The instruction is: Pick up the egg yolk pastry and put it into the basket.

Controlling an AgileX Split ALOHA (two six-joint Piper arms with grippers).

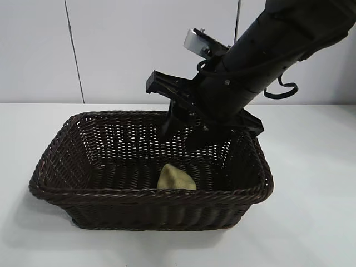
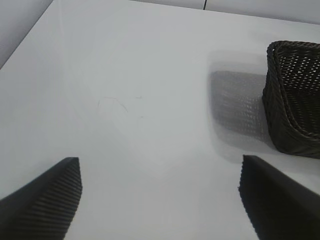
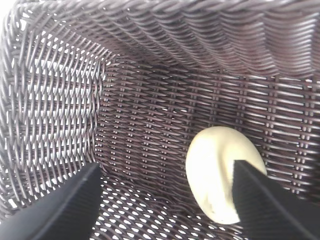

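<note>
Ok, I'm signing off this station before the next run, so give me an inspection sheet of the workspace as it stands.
Surface: white table, bare around the basket.
Job's things: pale cream-yellow rounded egg yolk pastry lies on the floor of the dark brown woven wicker basket.
Clutter: nothing seen.
Grippers: right tool inside the basket, fingers open beside the pastry; left tool open over bare table, beside the basket.
Cables: black loop on the right arm.
Surroundings: white panelled wall.
</note>
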